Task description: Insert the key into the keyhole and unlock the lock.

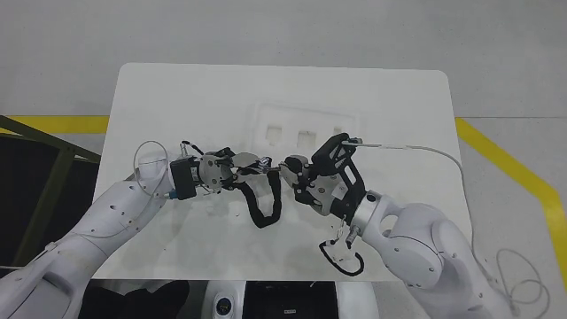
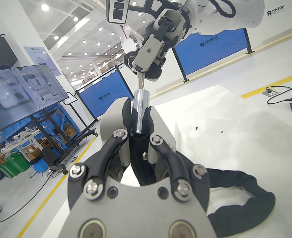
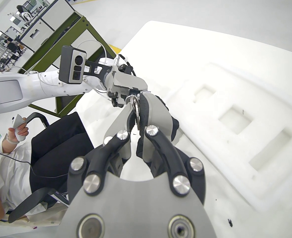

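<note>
Well inside the worktop (image 1: 407, 97) edges, left fingers (image 2: 112, 117) pinch the lock (image 2: 140, 108); right fingers (image 2: 149, 53) pinch the key (image 2: 141, 80), its tip meeting the lock.

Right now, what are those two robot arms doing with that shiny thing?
The left end effector is clamped on a shiny silver metal lock cylinder, whose black fabric-covered cable loop hangs from it over the white table. The right end effector pinches a small silver metal key, and the key's blade meets the end of the cylinder at the keyhole. How deep it sits cannot be told.
</note>
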{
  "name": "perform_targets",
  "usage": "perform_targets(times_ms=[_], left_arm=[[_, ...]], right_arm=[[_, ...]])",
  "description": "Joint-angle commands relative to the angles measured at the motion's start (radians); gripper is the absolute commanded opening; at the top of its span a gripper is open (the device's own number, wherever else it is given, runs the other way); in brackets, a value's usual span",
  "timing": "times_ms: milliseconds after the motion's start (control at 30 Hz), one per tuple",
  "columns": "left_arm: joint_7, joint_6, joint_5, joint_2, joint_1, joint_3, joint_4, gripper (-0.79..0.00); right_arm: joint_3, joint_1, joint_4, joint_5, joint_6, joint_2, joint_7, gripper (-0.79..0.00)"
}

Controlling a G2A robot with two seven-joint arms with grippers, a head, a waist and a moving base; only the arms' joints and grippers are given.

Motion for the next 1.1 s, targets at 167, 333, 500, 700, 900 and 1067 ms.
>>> perform_targets(times_ms=[167, 333, 500, 700, 900, 1067], left_arm=[[0.000, 0.000, 0.000, 0.000, 0.000, 0.000, 0.000, -0.785], [0.000, 0.000, 0.000, 0.000, 0.000, 0.000, 0.000, -0.785], [0.000, 0.000, 0.000, 0.000, 0.000, 0.000, 0.000, -0.785], [0.000, 0.000, 0.000, 0.000, 0.000, 0.000, 0.000, -0.785], [0.000, 0.000, 0.000, 0.000, 0.000, 0.000, 0.000, -0.785], [0.000, 0.000, 0.000, 0.000, 0.000, 0.000, 0.000, -0.785]], right_arm=[[-0.009, 0.008, 0.002, -0.018, 0.006, -0.005, 0.009, -0.785], [-0.025, 0.015, -0.009, -0.037, 0.021, -0.009, 0.029, -0.785], [-0.042, 0.036, 0.009, -0.026, 0.028, -0.016, 0.042, -0.785], [-0.052, 0.058, 0.026, -0.012, 0.036, -0.024, 0.049, -0.785], [-0.065, 0.088, 0.033, -0.009, 0.041, -0.032, 0.075, -0.785], [-0.076, 0.110, 0.046, -0.006, 0.050, -0.038, 0.090, -0.785]])
